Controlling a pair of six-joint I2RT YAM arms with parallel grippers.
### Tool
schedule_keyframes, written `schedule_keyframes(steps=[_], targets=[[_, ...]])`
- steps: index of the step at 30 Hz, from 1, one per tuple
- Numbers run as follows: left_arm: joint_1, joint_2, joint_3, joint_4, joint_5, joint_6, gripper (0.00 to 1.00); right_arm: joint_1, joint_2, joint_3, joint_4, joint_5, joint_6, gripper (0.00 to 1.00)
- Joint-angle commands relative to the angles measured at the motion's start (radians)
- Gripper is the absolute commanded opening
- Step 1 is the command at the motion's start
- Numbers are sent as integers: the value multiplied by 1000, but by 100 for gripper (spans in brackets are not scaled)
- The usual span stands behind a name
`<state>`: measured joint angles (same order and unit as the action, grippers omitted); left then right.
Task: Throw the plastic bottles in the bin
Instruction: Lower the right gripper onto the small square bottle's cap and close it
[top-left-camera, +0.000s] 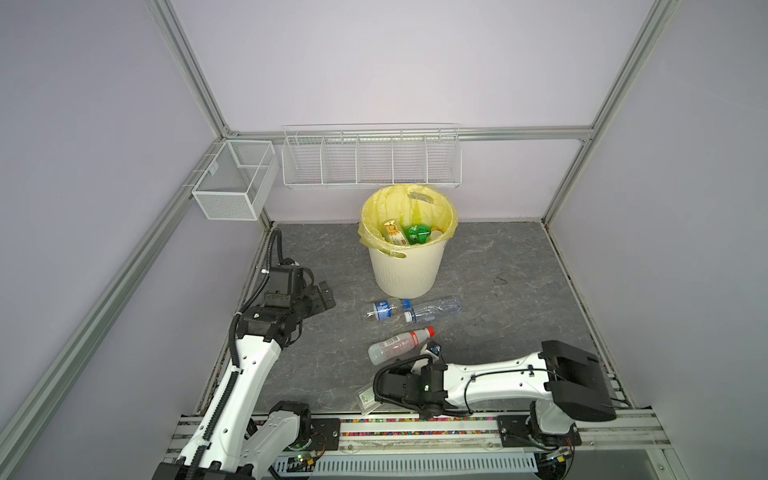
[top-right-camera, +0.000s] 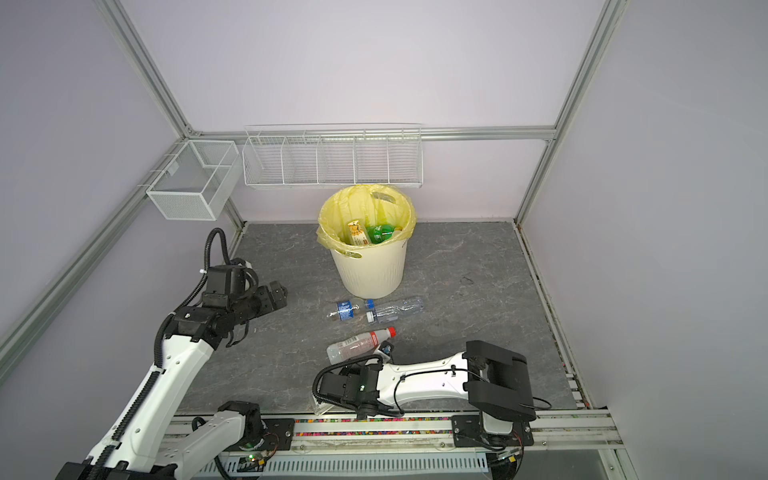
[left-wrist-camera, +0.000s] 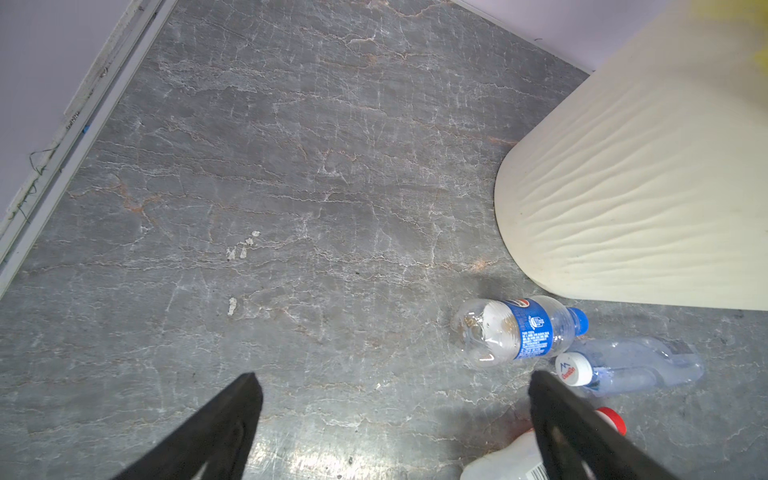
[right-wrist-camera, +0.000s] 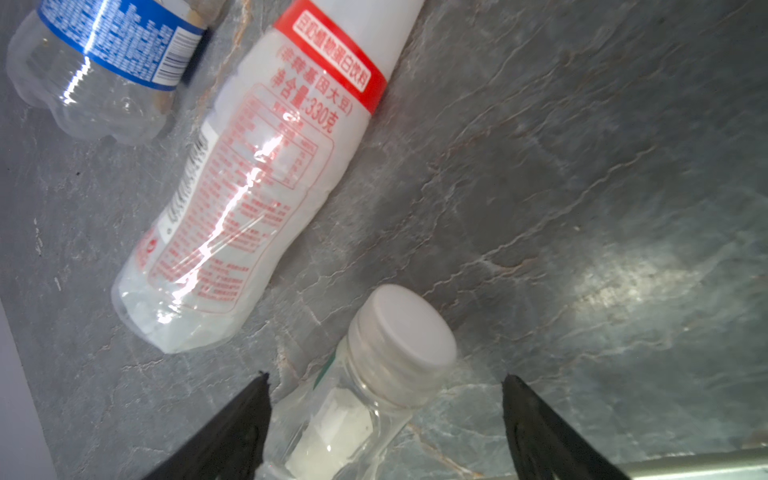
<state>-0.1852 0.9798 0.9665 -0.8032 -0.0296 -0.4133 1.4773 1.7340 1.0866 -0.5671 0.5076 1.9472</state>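
Some bottles (top-left-camera: 411, 233) already lie in the bin (top-left-camera: 405, 270); we count four left on the table (top-left-camera: 519, 257): a blue-labelled bottle (top-left-camera: 380, 311), a clear bottle (top-left-camera: 436, 309), a red-capped bottle (top-left-camera: 397, 345), a white-capped bottle (right-wrist-camera: 374, 374); our right jaws stand wide astride the last, not gripping; left jaws open, empty.

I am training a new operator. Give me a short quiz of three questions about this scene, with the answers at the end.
1. True or false: the bin holds a green bottle.
2. In the right wrist view, which bottle lies between the open jaws of the right end effector? A: the red-labelled bottle. B: the white-capped bottle. C: the blue-labelled bottle.
3. What does the left end effector hold?

Key: 1 true; 2 B; 3 nothing, it is open and empty.
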Motion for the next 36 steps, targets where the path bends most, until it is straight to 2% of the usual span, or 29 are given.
schedule_keyframes(steps=[1, 12, 19, 22, 25, 36], targets=[[4, -11, -7, -31, -12, 16, 100, 7, 31, 0, 38, -64, 330, 89], [4, -19, -14, -23, 1, 10, 100, 7, 69, -28, 95, -95, 448, 91], [5, -22, -15, -23, 2, 11, 100, 0, 72, -49, 118, -71, 486, 99], [4, -22, -16, -22, 5, 11, 100, -5, 63, -70, 127, -65, 497, 95], [4, -22, -17, -22, 4, 11, 100, -12, 58, -77, 131, -56, 491, 85], [4, -23, -18, -24, 0, 9, 100, -42, 75, -91, 166, -65, 472, 70]])
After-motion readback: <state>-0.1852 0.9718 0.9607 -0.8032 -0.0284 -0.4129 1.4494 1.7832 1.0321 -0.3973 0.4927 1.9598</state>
